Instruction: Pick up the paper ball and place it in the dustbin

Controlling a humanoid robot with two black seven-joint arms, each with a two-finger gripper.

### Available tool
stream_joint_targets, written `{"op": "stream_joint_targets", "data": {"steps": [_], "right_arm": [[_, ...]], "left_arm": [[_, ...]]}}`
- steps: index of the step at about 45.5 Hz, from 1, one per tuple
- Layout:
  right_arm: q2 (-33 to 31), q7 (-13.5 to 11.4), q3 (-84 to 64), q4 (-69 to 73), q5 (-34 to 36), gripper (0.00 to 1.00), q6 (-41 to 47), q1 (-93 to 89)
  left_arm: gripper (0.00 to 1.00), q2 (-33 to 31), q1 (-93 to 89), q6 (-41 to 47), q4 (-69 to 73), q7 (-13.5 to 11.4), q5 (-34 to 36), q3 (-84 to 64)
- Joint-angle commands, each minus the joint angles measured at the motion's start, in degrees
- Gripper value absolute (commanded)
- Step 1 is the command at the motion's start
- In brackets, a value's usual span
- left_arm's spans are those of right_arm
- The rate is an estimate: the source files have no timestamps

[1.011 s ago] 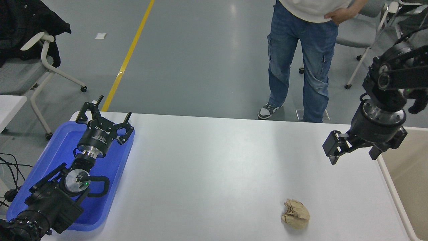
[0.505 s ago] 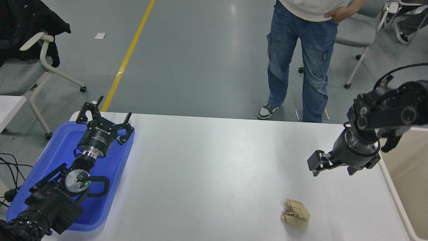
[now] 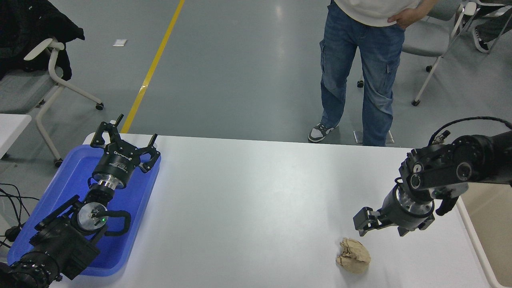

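While the right gripper [image 3: 380, 227] hung over the white table [image 3: 256, 208], its fingers were spread apart with nothing between them. Paper ball [image 3: 353, 256] sat on the tabletop just below and a bit left of those fingertips, close but not touching. Dustbin [image 3: 490, 236] was off to the gripper's right, past the table edge, only its beige inside and pale rim showing. Left gripper [image 3: 120, 140] was parked way over on the far left above the blue tray [image 3: 48, 208], fingers apart too. A person in jeans [image 3: 360, 76] stood beyond the table.
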Motion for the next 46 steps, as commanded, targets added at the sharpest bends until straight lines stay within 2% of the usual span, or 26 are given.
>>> {"op": "stream_joint_targets", "data": {"steps": [1,16,28,46], "right_arm": [[1.7,-0.2,3.6,-1.2,-3.4,1.00,-2.7,-4.8],[4.3,-0.2,4.3,-1.6,-4.0,0.98,-9.1,-6.7],[7.6,-0.2,4.3,-4.2,-7.6,0.95,-13.3,-9.7],[8.3,-0.9,2.0,-6.2,-12.8,0.94,-13.7,-11.7]], "left_arm": [[1.00,0.0,0.0,0.0,0.0,0.0,0.0,0.0],[1.00,0.0,0.0,0.0,0.0,0.0,0.0,0.0],[1.00,0.0,0.0,0.0,0.0,0.0,0.0,0.0],[1.00,0.0,-0.1,0.0,0.0,0.0,0.0,0.0]]}}
